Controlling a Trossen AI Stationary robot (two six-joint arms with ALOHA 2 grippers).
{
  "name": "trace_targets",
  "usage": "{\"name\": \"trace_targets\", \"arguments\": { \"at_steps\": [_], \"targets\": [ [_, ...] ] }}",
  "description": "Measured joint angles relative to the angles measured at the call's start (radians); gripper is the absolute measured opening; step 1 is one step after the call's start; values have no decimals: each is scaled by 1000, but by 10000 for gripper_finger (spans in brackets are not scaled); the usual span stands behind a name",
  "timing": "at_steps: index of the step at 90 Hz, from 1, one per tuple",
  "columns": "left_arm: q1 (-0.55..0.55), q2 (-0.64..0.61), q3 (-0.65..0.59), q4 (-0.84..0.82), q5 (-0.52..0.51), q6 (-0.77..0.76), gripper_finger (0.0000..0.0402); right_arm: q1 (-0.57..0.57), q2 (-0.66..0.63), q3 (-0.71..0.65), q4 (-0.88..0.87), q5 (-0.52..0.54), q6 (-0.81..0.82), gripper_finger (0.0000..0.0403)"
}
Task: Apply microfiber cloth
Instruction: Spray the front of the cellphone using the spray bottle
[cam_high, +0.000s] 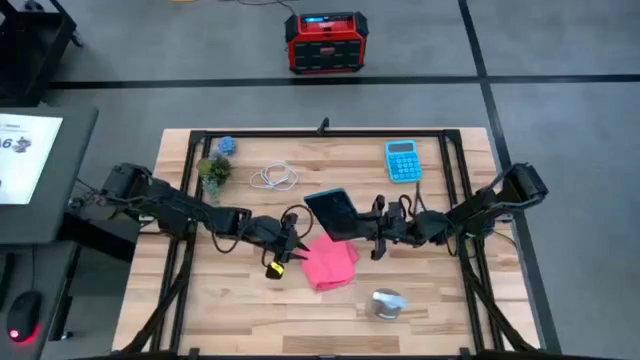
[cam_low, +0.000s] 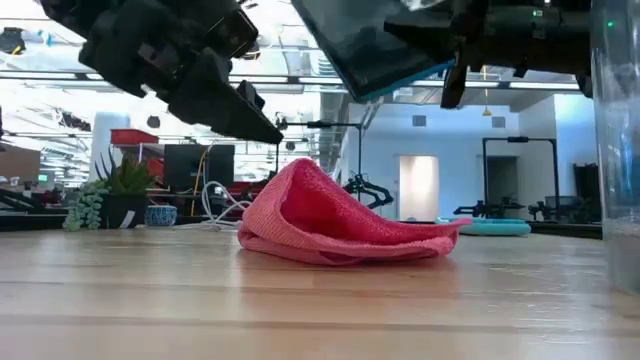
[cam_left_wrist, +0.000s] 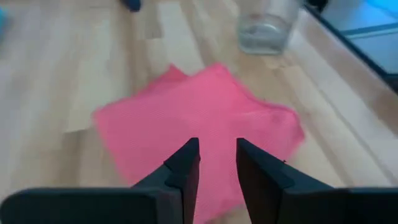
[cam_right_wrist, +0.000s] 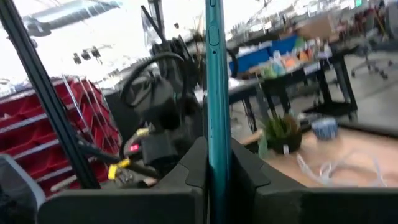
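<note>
Near the middle of the desk, a little toward its front edge, the microfiber cloth is lying loose on the wood, rumpled and humped up on one side, with nothing holding it. The left gripper is hovering just above the cloth's left edge, its fingers slightly parted with only a narrow gap between them and nothing in that gap; from the low view it is hanging clear of the fabric, not touching it.

Just behind the cloth, the right gripper is clamping a dark phone with a teal edge, holding it lifted off the desk and tilted, so that it is hanging over the cloth's rear side without meeting it.

As I am reading it, the phone is already up and presented, but the wiping itself is not yet begun: the cloth is waiting to be picked up and then brought against the phone's face. That pickup looks like the step in hand.

Farther out, a clear glass is standing near the front edge, a blue calculator is lying toward the back right corner, and a coiled white cable and a small potted plant are sitting toward the back left.
</note>
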Motion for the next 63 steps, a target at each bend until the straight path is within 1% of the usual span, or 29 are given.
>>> {"name": "trace_targets", "arguments": {
  "at_steps": [17, 24, 30, 37, 42, 50, 54, 63],
  "targets": [
    [4, 202, 0, 131, -6, -4, 86, 15, 0, 0, -47, -28, 53, 16],
    [14, 272, 0, 168, -76, -12, 86, 30, 0, 0, -64, -47, 52, 16],
    [34, 307, 2, 223, -145, -9, 86, 50, 0, 0, -68, -49, 36, 16],
    [68, 318, 2, 258, -176, 19, 86, 65, 0, 0, -66, -33, 17, 16],
    [84, 289, 5, 229, -180, 18, 86, 75, 0, 0, -62, 0, 14, 16],
    [100, 177, 21, 141, -145, 10, 86, 77, 0, 0, -57, 18, 15, 16],
    [101, 107, 24, 72, -125, 26, 86, 77, 0, 0, -58, 17, 15, 16],
    [93, -23, 22, -104, -121, 54, 86, 76, 1, -1, -60, 19, 13, 16]
  ]
}}
